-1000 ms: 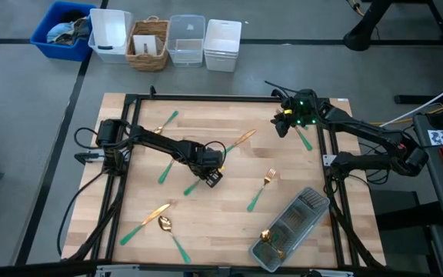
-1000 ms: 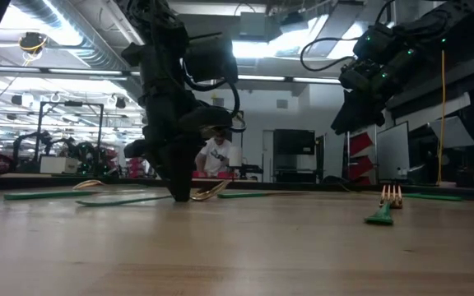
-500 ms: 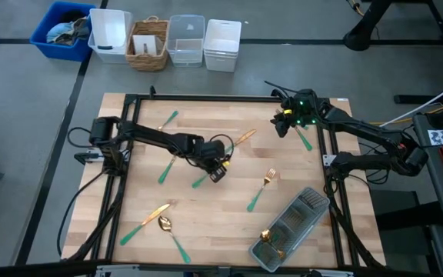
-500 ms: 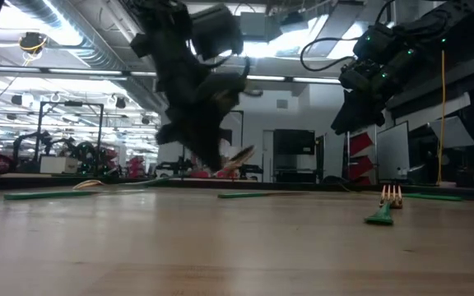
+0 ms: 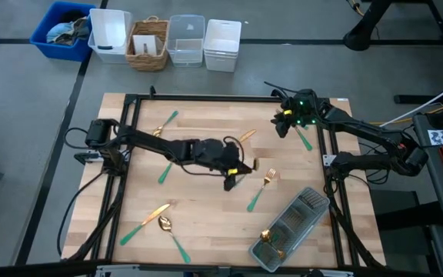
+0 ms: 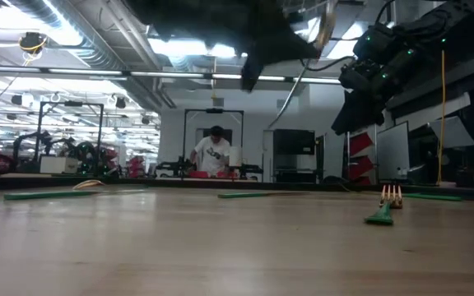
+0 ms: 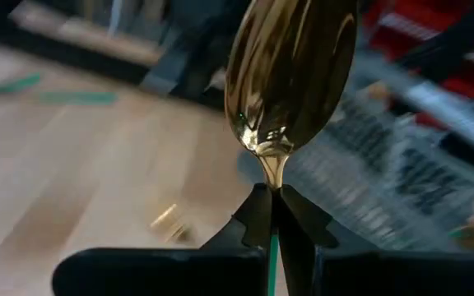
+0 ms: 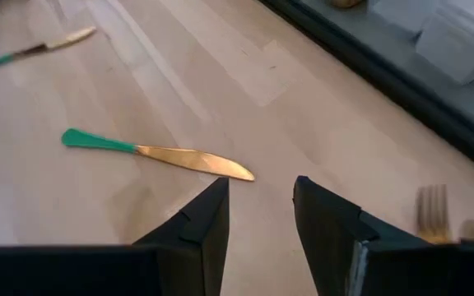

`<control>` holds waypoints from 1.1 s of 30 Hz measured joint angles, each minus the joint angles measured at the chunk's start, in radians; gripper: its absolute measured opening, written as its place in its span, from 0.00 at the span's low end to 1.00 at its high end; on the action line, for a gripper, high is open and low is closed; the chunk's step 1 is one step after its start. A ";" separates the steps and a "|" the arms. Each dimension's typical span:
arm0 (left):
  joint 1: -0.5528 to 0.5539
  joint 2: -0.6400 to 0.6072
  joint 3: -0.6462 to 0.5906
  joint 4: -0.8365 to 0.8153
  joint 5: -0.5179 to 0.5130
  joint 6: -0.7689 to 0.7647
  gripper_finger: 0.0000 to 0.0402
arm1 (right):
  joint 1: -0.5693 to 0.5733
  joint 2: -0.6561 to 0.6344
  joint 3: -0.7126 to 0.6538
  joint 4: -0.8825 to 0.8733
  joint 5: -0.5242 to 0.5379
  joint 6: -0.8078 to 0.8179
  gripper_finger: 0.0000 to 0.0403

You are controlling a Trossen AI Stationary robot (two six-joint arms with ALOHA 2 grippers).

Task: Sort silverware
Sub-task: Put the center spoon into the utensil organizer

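The silverware has gold heads and teal handles and lies scattered on the wooden table. My left gripper (image 5: 235, 171) hovers mid-table, shut on a spoon (image 7: 290, 74) whose gold bowl sticks out past the fingers. A fork (image 5: 261, 189) lies flat just right of it. My right gripper (image 5: 281, 126) hangs open above the far right corner, over another fork (image 8: 159, 154) lying flat. The clear tray (image 5: 304, 206) sits at the near right with gold pieces in its near end. My left gripper pinches the spoon between its two fingers at the top of the teal handle (image 7: 271, 247), just behind the bowl's neck. The spoon lies along the fingers, bowl pointing forward. It is lifted clear of the table.
More pieces lie at the far left (image 5: 166, 121), the middle left (image 5: 164, 172) and the near left (image 5: 148, 218), with a spoon (image 5: 171, 229) there too. A black frame (image 5: 206, 98) rims the table. Bins (image 5: 168, 40) stand beyond the far edge.
My left gripper has risen from the table with the spoon and swung toward the table's right, nearer the fork and tray. The spoon, on the wood a second ago, is now lifted clear. In the low view the gripper has climbed to the picture's top.
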 joint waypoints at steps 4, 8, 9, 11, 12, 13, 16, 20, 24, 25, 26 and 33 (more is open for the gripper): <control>-0.065 0.002 0.000 0.139 -0.001 0.045 0.00 | 0.000 0.000 0.000 -0.001 0.042 -0.025 0.34; -0.133 0.029 0.000 0.308 -0.009 0.102 0.00 | 0.000 0.000 0.000 -0.001 0.062 -0.026 0.34; -0.149 0.041 0.000 0.346 -0.015 0.118 0.01 | 0.000 0.000 0.000 0.000 0.065 -0.026 0.34; -0.178 0.067 0.000 0.405 -0.032 0.130 0.01 | 0.000 0.000 0.000 -0.001 0.065 -0.026 0.34; -0.191 0.084 0.000 0.443 -0.039 0.139 0.01 | 0.000 0.000 0.000 -0.001 0.065 -0.026 0.34; -0.204 0.099 0.000 0.486 -0.045 0.142 0.01 | 0.000 0.000 0.000 -0.001 0.065 -0.026 0.34; -0.239 0.152 0.000 0.627 -0.054 0.142 0.01 | 0.000 0.000 0.000 -0.001 0.077 -0.025 0.34; -0.283 0.227 0.007 0.796 -0.056 0.142 0.01 | 0.000 0.000 0.000 -0.011 0.131 -0.026 0.34; -0.322 0.297 0.058 0.863 -0.056 0.143 0.01 | 0.000 0.000 0.000 -0.032 0.161 -0.025 0.34; -0.330 0.312 0.077 0.862 -0.056 0.148 0.01 | 0.000 0.000 0.000 -0.036 0.162 -0.026 0.34; -0.338 0.329 0.099 0.861 -0.056 0.155 0.01 | 0.000 0.000 0.000 -0.039 0.164 -0.026 0.34; -0.381 0.401 0.212 0.842 -0.057 0.217 0.01 | 0.000 0.000 0.000 -0.075 0.168 -0.024 0.34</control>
